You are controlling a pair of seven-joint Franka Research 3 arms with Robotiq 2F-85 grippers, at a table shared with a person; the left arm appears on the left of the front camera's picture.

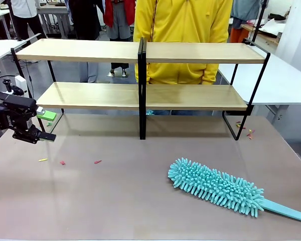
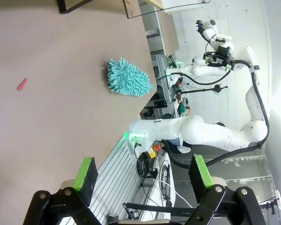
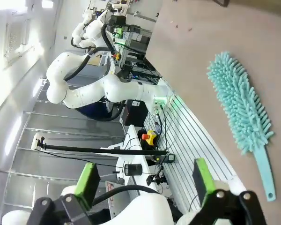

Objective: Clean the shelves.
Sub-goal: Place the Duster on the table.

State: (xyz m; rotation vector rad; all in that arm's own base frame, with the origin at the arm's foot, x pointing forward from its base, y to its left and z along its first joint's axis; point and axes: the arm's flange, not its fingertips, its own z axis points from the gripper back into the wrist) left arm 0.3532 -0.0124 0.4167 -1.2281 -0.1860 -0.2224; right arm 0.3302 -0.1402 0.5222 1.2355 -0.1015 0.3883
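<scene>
Left gripper point(image 1: 44, 125) hung at the desk's left edge, jaws apart, nothing between the green pads point(image 2: 85, 174); in the left wrist view it point(image 2: 143, 176) looked out past the desk's near edge. Right gripper point(image 3: 145, 180) likewise spread wide and empty, pads point(image 3: 88, 183) off the desk's edge, w/ the duster well ahead of it.

Duster point(image 1: 215, 187): teal, shaggy head w/ a thin handle, lying flat on the desk point(image 1: 115, 201) at front right, handle pointing to the right corner. Also seen in the left wrist view point(image 2: 128, 78) and the right wrist view point(image 3: 241, 103), touching neither gripper.

Shelves point(image 1: 140, 52): two-tier rack, light wood boards on a thin black frame w/ a black centre post, standing across the far side of the desk, well apart from the duster. All four boards bare.

Small coloured scraps point(image 1: 62, 162) lay on the desk, front left of the rack; a few more by its right foot point(image 1: 243, 128). One pink scrap point(image 2: 22, 84) showed in the left wrist view.

Person in a yellow top point(image 1: 183, 25) stood behind the shelves, centre-right.
</scene>
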